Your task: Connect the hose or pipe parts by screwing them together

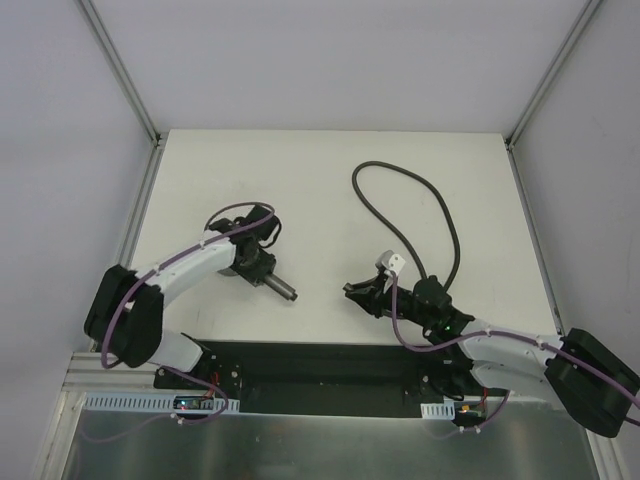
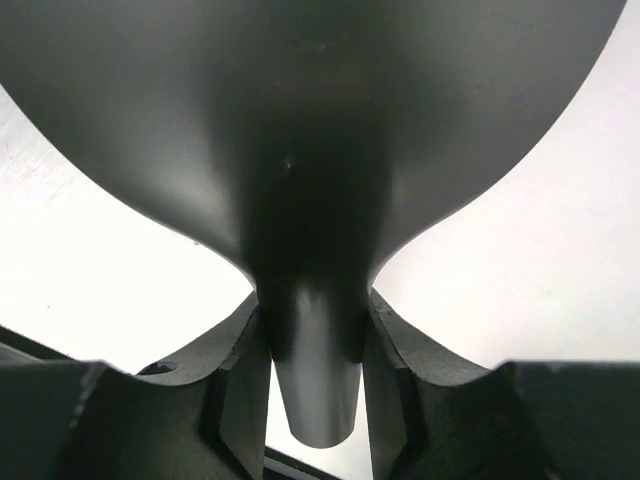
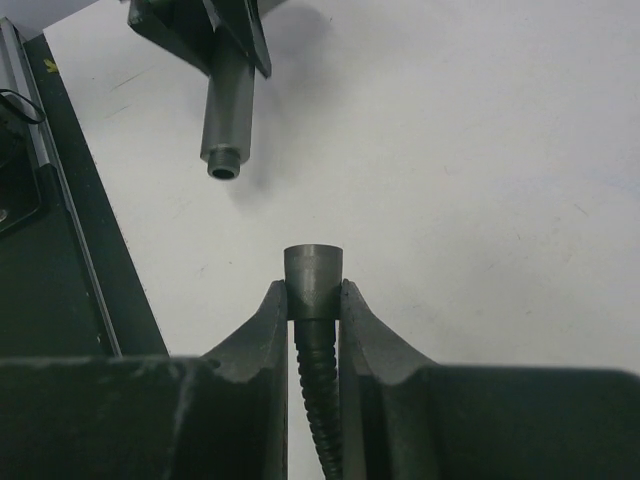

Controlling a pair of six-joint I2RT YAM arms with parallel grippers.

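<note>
Quick progress check, going left to right. The left arm (image 1: 190,265) has the dark grey shower head with the round flat face and straight handle (image 2: 320,150) down near the white counter (image 1: 320,180). I can't tell if it's resting on the counter or hanging just above it. In the left wrist view the left jaws sit tight against both sides of the handle, just below where it flares into the head. I'd call that a proper grasp, not a loose straddle. The handle's open threaded end (image 3: 222,165) points toward the middle of the counter with nothing on it.

Over on the right, the right arm (image 1: 500,345) has the long thin dark grey flexible hose (image 1: 440,215). The right jaws are clenched on the lower part of the ribbed hose's small cone-shaped end fitting (image 3: 313,268). That fitting pokes out past the tips, aimed roughly at the handle. The rest of the hose loops back across the counter in 1 big curl.

So the done bit is that both of the 2 parts are grasped and facing each other. They're not joined, though. Fitting and threaded end are well apart, and from the right wrist view the handle end sits off to the left of the fitting's line. What's left is to close the gap, square them up, seat the fitting and spin it on. I'd say 0 threads are engaged so far.
</note>
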